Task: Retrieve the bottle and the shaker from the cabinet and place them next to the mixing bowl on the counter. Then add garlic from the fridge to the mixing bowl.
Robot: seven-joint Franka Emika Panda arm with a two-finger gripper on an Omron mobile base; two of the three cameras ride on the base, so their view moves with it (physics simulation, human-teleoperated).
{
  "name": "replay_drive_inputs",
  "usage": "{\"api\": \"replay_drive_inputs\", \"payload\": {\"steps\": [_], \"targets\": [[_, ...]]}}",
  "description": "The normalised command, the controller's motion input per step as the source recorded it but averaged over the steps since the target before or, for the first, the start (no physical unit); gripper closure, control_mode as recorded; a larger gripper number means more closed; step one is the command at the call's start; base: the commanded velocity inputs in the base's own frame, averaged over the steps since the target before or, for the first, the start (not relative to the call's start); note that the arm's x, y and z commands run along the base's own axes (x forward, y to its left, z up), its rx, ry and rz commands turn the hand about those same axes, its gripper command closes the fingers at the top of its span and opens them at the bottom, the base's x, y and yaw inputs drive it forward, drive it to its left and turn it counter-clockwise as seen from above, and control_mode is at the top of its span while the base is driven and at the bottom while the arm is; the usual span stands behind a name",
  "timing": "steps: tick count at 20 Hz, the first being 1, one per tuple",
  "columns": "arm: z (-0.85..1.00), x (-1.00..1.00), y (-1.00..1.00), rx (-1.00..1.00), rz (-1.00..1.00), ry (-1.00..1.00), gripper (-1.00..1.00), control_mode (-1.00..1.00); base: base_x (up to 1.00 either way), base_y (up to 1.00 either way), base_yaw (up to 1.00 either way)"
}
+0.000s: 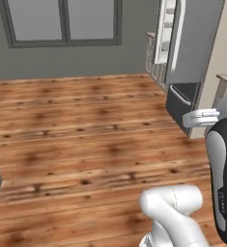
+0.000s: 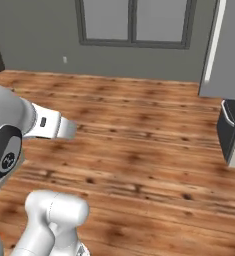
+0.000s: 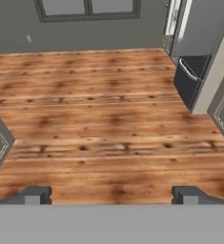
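Grey fridge (image 1: 194, 43) door seemingly ajar, planked wood floor (image 1: 86, 130)

So the arm (image 1: 175, 212) is glossy white plastic, all rounded tube segments with a fat elbow-like joint at the bottom of the left base frame. On the right edge there's a black capsule-shaped panel (image 1: 224, 178) set in a white shell, with tiny pale lettering I can't read. The right base frame shows a round black joint cap (image 2: 6, 152) at mid-left with a small white mark, plus a boxy white hand section (image 2: 48, 125) with one little dark slot. The fingertips (image 3: 35, 194) are small, dark grey and blocky.
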Motion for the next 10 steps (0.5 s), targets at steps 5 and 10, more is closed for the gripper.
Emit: {"api": "replay_drive_inputs", "payload": {"steps": [5, 10], "targets": [[0.00, 0.00, 0.00, 0.00, 0.00, 0.00, -1.00, 1.00, 1.00, 0.65, -0.33], [0.00, 0.00, 0.00, 0.00, 0.00, 0.00, -1.00, 1.00, 1.00, 0.64, -0.31]]}}
